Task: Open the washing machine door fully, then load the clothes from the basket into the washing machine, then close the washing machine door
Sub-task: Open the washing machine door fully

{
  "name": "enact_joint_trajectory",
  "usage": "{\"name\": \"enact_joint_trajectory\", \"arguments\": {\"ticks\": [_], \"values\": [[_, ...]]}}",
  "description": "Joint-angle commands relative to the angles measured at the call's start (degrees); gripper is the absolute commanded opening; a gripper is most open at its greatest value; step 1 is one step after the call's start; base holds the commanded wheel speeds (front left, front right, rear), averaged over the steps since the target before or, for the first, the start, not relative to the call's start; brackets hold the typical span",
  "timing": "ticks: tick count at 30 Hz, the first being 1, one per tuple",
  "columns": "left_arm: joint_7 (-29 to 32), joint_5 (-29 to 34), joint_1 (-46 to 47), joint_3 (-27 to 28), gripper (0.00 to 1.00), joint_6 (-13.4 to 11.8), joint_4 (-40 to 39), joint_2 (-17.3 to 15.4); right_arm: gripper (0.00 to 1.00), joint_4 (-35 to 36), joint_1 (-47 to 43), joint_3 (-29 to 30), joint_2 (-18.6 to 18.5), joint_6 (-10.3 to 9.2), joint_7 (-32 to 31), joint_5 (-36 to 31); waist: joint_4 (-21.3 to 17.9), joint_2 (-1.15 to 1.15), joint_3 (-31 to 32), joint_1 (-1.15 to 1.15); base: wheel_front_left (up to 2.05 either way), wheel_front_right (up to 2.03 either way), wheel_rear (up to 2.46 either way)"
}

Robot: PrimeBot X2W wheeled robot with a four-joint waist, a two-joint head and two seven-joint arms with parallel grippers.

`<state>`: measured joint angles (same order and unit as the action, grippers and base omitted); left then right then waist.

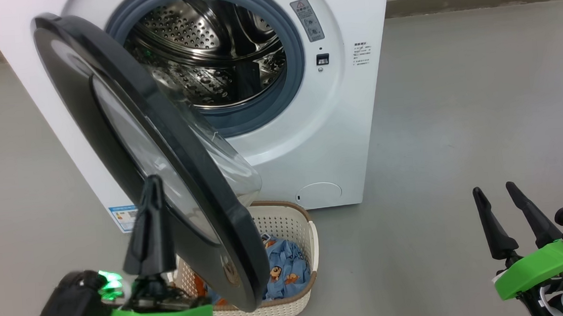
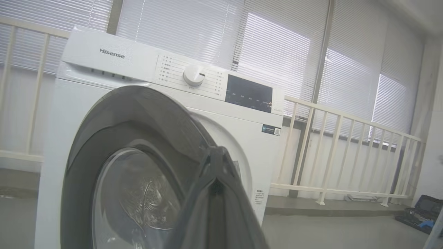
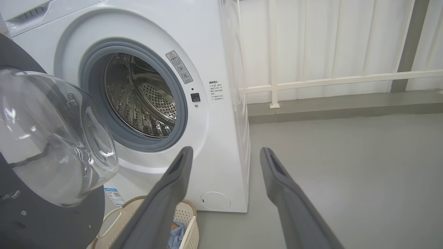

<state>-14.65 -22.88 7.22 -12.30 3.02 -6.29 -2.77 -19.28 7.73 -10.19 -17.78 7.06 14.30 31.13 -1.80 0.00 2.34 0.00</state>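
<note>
Head view puts your left gripper (image 1: 151, 183) at the lower left, its two dark fingers pressed together with nothing between them. It stands before the outer face of the washing machine door (image 1: 104, 106), and whether the tips touch the glossy surface cannot be told. The door is only partly open. Its free lower edge hangs over the basket (image 1: 311, 225) and hides part of the clothes (image 1: 284, 267), so the opening step is not finished. From this outer side a push would likely swing the door shut. I would bring the closed fingers around the free edge to the inner side, below the glass bowl (image 1: 235, 171), and sweep it away from the drum (image 1: 215, 58) in a slow arc about the hinge. Keep the tips on the black frame and not on the glass, and keep them above the basket rim. To the right, the washing machine (image 1: 338, 124) stands behind the basket. Well apart at the lower right, your right gripper (image 1: 494, 188) waits with fingers spread and empty, so leave it there until the basket is uncovered.
</note>
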Motion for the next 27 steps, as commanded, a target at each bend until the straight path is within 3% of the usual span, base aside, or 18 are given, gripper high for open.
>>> {"name": "enact_joint_trajectory", "arguments": {"ticks": [1, 11, 19, 27], "values": [[-0.3, -0.2, 2.5, 0.6, 0.0, 0.2, -2.7, -0.4, 1.0, 1.1, 1.2, -1.0, -0.7, 0.43, 0.7, -0.3, -0.1, 0.0, 0.0, 0.0, 0.0, 0.0, 0.0], [3.2, -1.1, 4.0, -8.4, 0.0, -0.5, -5.1, -0.2, 1.0, 1.2, 2.0, -2.1, -0.3, 0.43, 0.7, 0.1, -2.1, 0.0, -0.3, 0.0, 0.0, 0.0, 0.0], [3.0, -4.0, 3.6, -13.9, 0.0, -0.9, 1.9, -0.1, 1.0, 1.2, 2.7, -3.2, 0.6, 0.43, 0.7, 0.5, -5.1, 0.0, -1.3, 0.0, 0.0, 0.0, 0.0], [2.6, -6.4, 3.3, -13.9, 0.0, -2.0, 10.4, -0.1, 1.0, 1.2, 3.0, -3.3, 0.5, 0.43, 0.7, 0.9, -7.6, 0.0, -2.3, 0.0, 0.0, 0.0, 0.0]]}}
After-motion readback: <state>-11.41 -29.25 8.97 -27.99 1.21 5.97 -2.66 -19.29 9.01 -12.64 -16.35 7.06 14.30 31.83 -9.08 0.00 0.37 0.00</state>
